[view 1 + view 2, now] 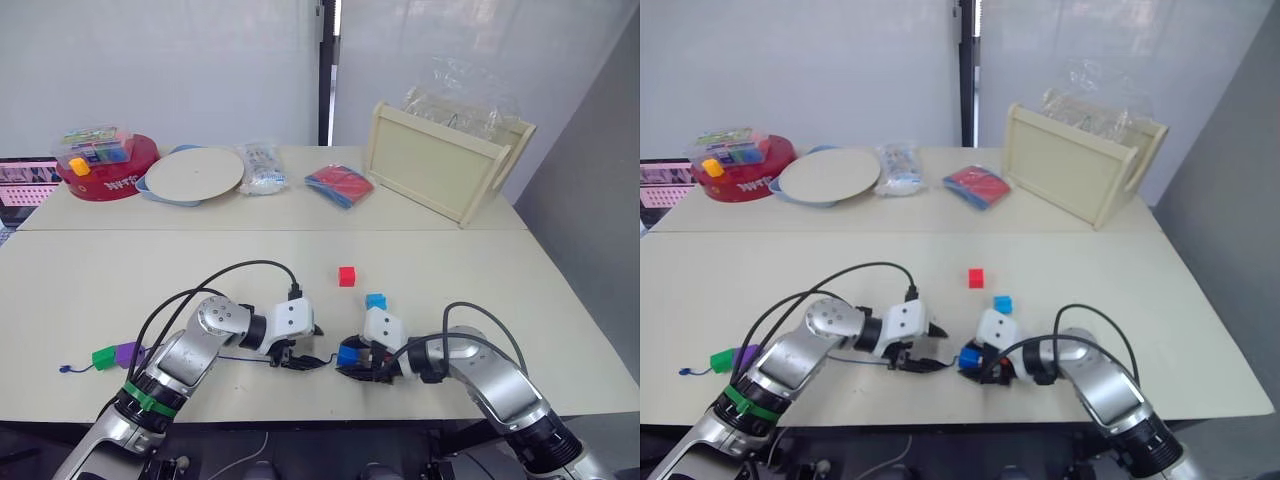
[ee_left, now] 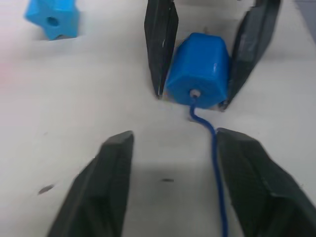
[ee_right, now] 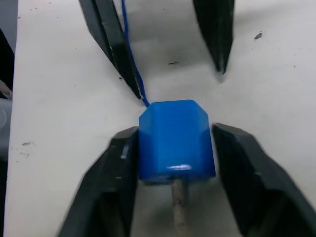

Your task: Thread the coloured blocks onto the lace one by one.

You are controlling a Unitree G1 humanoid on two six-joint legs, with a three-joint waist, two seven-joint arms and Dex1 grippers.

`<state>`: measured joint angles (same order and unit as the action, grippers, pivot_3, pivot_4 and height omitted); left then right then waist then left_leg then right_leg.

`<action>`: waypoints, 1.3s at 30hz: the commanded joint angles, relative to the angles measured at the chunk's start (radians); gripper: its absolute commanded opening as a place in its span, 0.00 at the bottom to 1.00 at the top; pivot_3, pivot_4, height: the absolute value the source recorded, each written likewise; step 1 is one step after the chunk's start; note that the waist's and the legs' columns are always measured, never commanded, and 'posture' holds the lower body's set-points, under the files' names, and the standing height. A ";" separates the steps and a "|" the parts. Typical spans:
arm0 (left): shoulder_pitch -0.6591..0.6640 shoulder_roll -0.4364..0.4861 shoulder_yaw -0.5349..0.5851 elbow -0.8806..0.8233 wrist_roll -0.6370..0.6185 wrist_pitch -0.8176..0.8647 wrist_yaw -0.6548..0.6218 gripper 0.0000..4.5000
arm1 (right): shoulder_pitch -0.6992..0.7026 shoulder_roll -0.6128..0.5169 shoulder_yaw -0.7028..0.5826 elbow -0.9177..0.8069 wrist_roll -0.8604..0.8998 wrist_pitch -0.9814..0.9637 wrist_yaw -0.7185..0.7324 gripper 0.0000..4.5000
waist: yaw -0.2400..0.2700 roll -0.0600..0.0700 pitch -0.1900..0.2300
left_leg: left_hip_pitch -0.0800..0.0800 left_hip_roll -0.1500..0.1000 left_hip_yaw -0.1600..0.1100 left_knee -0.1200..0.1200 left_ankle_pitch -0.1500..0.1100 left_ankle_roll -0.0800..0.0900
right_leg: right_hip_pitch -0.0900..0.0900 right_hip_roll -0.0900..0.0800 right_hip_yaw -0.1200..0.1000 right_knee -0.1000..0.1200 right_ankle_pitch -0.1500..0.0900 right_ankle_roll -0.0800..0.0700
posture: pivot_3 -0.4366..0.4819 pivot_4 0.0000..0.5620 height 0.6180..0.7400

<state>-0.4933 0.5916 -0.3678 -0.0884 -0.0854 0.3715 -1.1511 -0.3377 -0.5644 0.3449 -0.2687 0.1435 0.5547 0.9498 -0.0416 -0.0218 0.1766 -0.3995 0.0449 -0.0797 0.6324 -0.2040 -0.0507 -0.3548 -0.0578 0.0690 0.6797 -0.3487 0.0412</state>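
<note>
Pale tabletops [image 1: 120, 270] filled the scene, a near one joined to a far one against a white wall. Both arms reached inward low over the near table, forearms angled toward each other so the grippers met almost tip to tip. The right gripper [image 3: 173, 148] pinched the dark blue block [image 3: 175, 140] between its two fingers, holding it on the surface. The left gripper [image 2: 170, 158] faced it with fingers spread wide and nothing between them.

The lace [image 2: 217, 168] ran along the table past one left finger and entered the hole in the block's face. The right wrist view showed the far side: the pale stiff tip [image 3: 178, 207] poked out of the block toward the camera. From the head, the lace trailed back under the left arm to the green block [image 1: 104, 357] and purple block [image 1: 127, 353], touching each other near the knotted end [image 1: 64, 369].

The light blue block [image 1: 375, 301] lay just behind the right gripper, the red block [image 1: 346, 276] a little farther back.

On the far table a red round tub [image 1: 110, 180] held a clear box of small coloured pieces, and a pale wooden tray [image 1: 440, 165] on its side held crumpled clear plastic.
</note>
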 commanded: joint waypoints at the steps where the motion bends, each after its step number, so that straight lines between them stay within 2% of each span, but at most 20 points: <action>1: -0.001 -0.004 0.019 -0.063 -0.038 0.031 -0.002 0.77 | 0.015 -0.009 -0.047 -0.021 0.032 0.032 -0.014 0.82 | 0.001 0.000 0.000 | 0.000 0.000 0.000 0.000 0.000 0.000 | 0.000 0.000 0.000 0.000 0.000 0.000 | 0.48 0.27 1.00; 3: -0.006 -0.016 0.013 -0.075 -0.046 0.050 0.003 0.77 | 0.025 -0.023 -0.071 -0.050 0.051 0.047 -0.014 0.99 | 0.004 0.000 0.000 | -0.001 0.000 0.000 0.000 0.000 0.000 | 0.000 0.000 0.000 0.000 0.000 0.000 | 0.48 0.27 1.00; 4: -0.010 -0.023 0.008 -0.081 -0.051 0.061 0.004 0.77 | 0.034 -0.034 -0.087 -0.073 0.065 0.060 -0.013 1.00 | 0.007 0.000 0.000 | -0.001 0.000 0.000 0.000 0.000 0.000 | 0.000 0.000 0.000 0.000 0.000 0.000 | 0.48 0.27 1.00; 13: -0.053 -0.096 -0.037 -0.030 -0.038 0.066 0.017 0.77 | 0.161 -0.143 -0.204 -0.221 0.143 0.119 -0.021 1.00 | 0.025 0.000 0.001 | -0.005 -0.001 0.000 0.001 0.000 0.000 | -0.003 -0.001 0.000 -0.001 0.000 0.000 | 0.48 0.27 1.00; 32: -0.085 -0.182 -0.086 0.100 -0.014 0.001 0.013 0.77 | 0.161 -0.143 -0.173 -0.211 0.126 0.113 -0.084 1.00 | 0.025 0.000 0.001 | -0.005 -0.001 0.000 0.001 0.000 0.000 | -0.003 -0.001 0.000 -0.001 0.000 0.000 | 0.48 0.27 1.00; 35: -0.085 -0.187 -0.089 0.108 -0.009 -0.005 0.016 0.59 | 0.158 -0.146 -0.172 -0.209 0.127 0.111 -0.082 1.00 | 0.026 0.000 0.001 | -0.005 -0.001 0.000 0.001 0.000 0.000 | -0.003 -0.001 0.000 -0.001 0.000 0.000 | 0.48 0.27 1.00; 39: -0.088 -0.193 -0.091 0.119 -0.001 -0.015 0.019 0.30 | 0.152 -0.146 -0.169 -0.209 0.128 0.109 -0.078 1.00 | 0.026 0.000 0.001 | -0.005 -0.001 0.000 0.002 0.000 0.000 | -0.003 -0.001 0.000 -0.001 0.000 0.000 | 0.48 0.27 1.00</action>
<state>-0.5652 0.4030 -0.4557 0.0366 -0.0951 0.3741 -1.1365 -0.1754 -0.7063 0.1823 -0.4618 0.2588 0.6703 0.8700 -0.0155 -0.0217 0.1771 -0.4047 0.0435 -0.0798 0.6340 -0.2040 -0.0506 -0.3580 -0.0588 0.0687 0.6785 -0.3486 0.0414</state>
